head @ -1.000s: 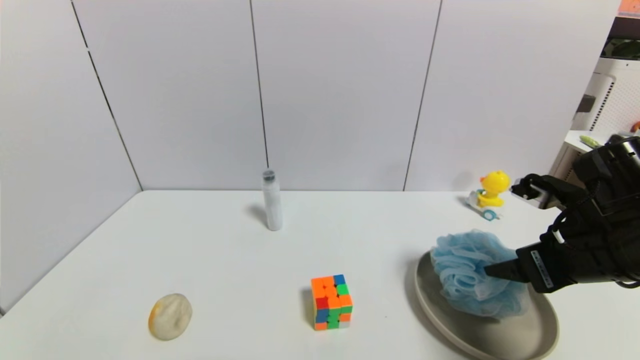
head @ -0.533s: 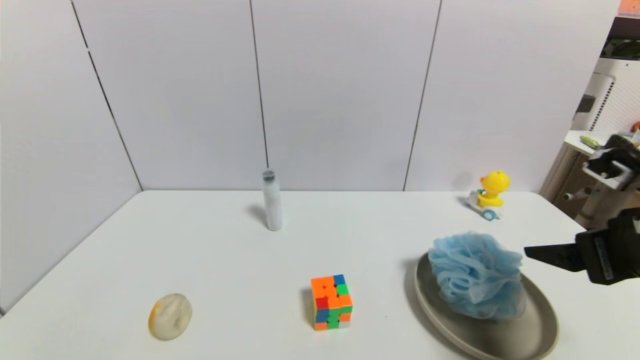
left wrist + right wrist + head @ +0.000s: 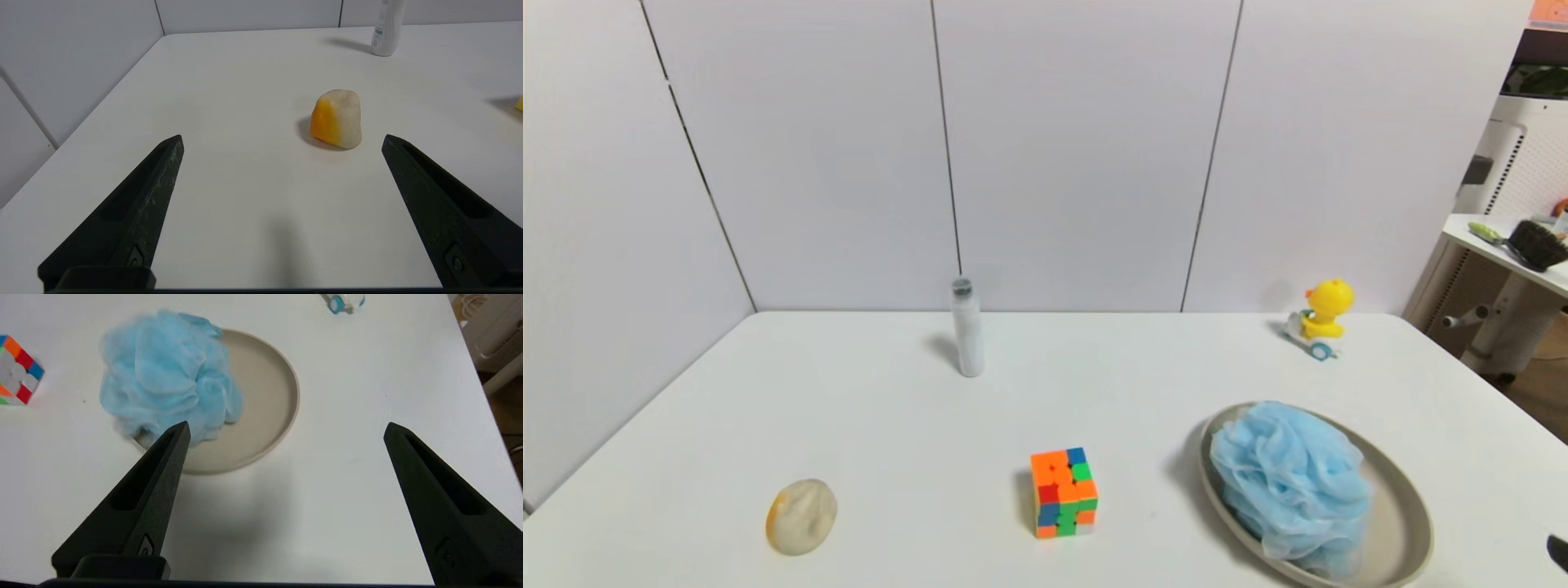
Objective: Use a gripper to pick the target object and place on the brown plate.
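I read the placing as done: the target object (image 3: 1290, 482) sits on the brown plate (image 3: 1409, 514), slumped toward the plate's side nearest the cube and overhanging the rim a little there, which I put down to soft mesh settling wherever it was let go. My right gripper (image 3: 286, 430) has its jaws wide apart with nothing between them; the pouf and plate lie ahead of and just beyond the tip of one jaw, so I judge it well clear of the load. My left gripper (image 3: 282, 139) is parked with jaws equally wide and empty, and a white and orange stone (image 3: 336, 118) lies ahead of them, nearer one tip, untouched on the worktop (image 3: 229, 81). The head view gives me the whole layout, the puzzle cube (image 3: 1064, 492), the yellow duck toy (image 3: 1319, 318) and the white bottle (image 3: 966, 327), but of the grippers only a dark sliver at the corner, so I could not read either pair of jaws from it. The right wrist view supplies that, and shows bare plate beyond the pouf; the left wrist view shows the stone's orange side.
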